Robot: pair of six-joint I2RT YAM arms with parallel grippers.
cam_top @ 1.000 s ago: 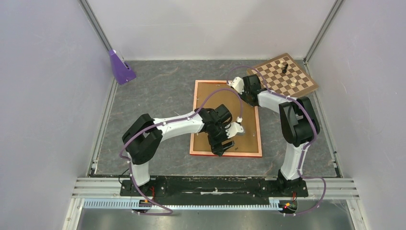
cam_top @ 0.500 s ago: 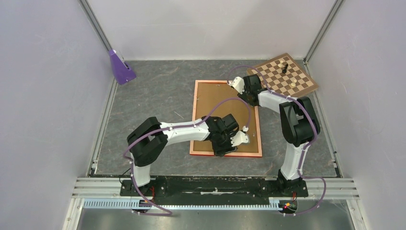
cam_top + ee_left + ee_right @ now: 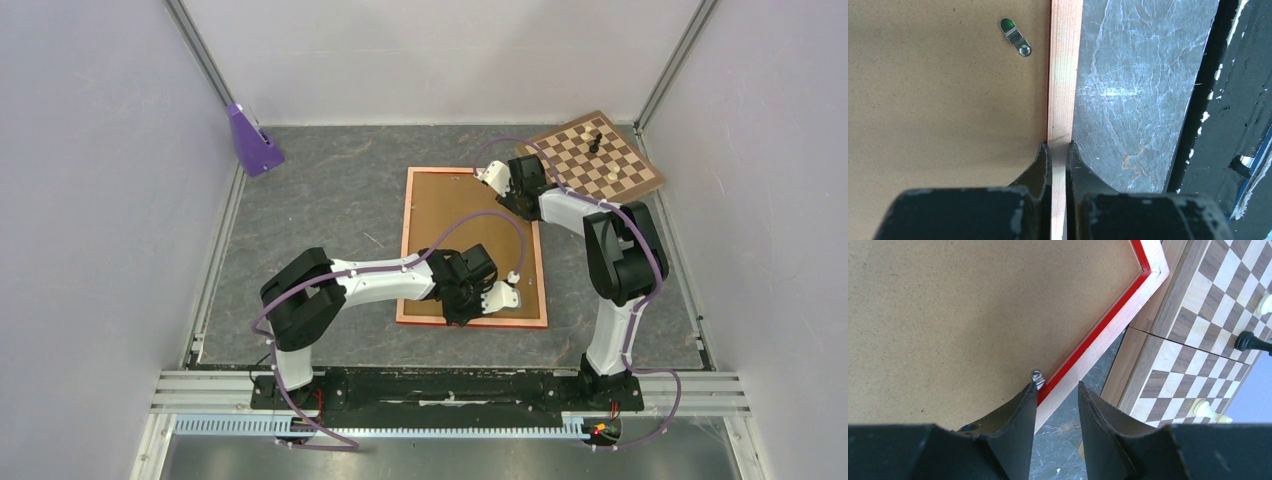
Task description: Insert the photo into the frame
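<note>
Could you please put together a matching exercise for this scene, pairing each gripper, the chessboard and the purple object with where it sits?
Things:
1. left gripper
2. right gripper
3. chessboard
4. purple object

Places:
A. far right corner of the table
B. astride the near rail of the frame
C. far left corner of the table
D. on the frame's right rail near its far corner, beside a metal clip

Pairs: 1-B, 2-D, 3-A, 4-C.
</note>
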